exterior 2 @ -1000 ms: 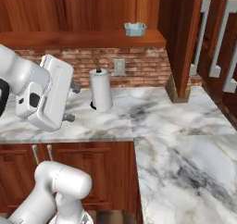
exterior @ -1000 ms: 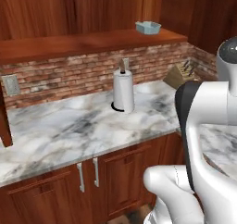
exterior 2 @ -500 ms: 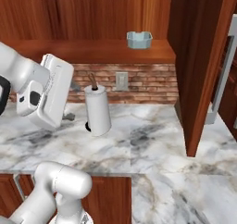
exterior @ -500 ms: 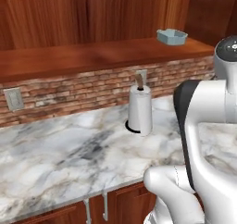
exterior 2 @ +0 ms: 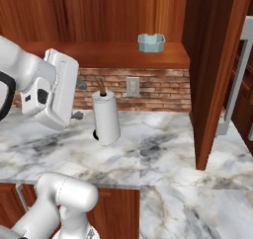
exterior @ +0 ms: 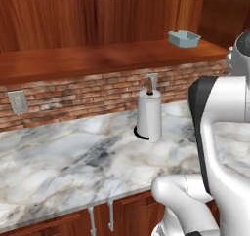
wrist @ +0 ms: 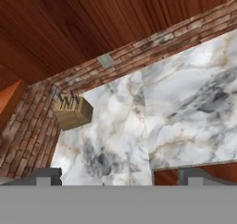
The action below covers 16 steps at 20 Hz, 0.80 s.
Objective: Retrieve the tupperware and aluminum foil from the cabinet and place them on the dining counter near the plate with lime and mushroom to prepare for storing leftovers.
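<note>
The small pale-blue plastic tupperware tub (exterior: pixel 184 38) sits on the reddish wooden shelf (exterior: pixel 88 59), at about 1 o'clock in the left base view and 12 o'clock in the right base view. I judge it light, rigid and a bit slick, with thin walls; I would pinch one side wall at the rim. I cannot spot the foil. Below it, at 6 o'clock from the tub, the white paper-towel roll on its stand (exterior 2: pixel 106 117) rests on the grey-veined marble counter (exterior 2: pixel 163 154). A tan wooden knife block (wrist: pixel 71 110) stands in the brick corner. The gripper (wrist: pixel 118 174) is spread wide, holding nothing.
</note>
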Available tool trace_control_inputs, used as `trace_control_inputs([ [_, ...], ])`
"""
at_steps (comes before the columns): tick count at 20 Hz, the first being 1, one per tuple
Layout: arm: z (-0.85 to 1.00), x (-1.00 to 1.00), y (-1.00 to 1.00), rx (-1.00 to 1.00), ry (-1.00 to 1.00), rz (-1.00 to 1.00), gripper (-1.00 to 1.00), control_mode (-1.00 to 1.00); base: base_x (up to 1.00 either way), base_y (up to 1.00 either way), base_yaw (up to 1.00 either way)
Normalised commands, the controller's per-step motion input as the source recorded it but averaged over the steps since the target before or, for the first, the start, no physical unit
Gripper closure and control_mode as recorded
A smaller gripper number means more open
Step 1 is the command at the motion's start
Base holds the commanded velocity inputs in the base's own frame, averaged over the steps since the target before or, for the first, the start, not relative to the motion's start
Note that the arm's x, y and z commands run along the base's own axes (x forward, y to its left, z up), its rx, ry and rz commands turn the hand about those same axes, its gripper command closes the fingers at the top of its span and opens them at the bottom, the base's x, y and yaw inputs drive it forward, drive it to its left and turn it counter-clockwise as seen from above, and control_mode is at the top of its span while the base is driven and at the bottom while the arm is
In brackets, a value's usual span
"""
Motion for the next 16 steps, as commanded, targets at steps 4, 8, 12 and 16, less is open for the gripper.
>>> trace_control_inputs([
  [4,0.15,0.38,0.24,-0.12,-0.15,0.00,-1.00,-1.00,0.00,0.00,0.00],
  [8,0.01,0.49,0.13,-0.14,-0.11,0.00,-1.00,-1.00,0.00,0.00,0.00],
  [12,0.00,0.80,-0.11,-0.11,-0.01,0.00,-1.00,-1.00,0.00,0.00,0.00],
  [16,0.00,0.99,-0.29,-0.11,0.01,0.00,-1.00,-1.00,0.00,0.00,0.00],
])
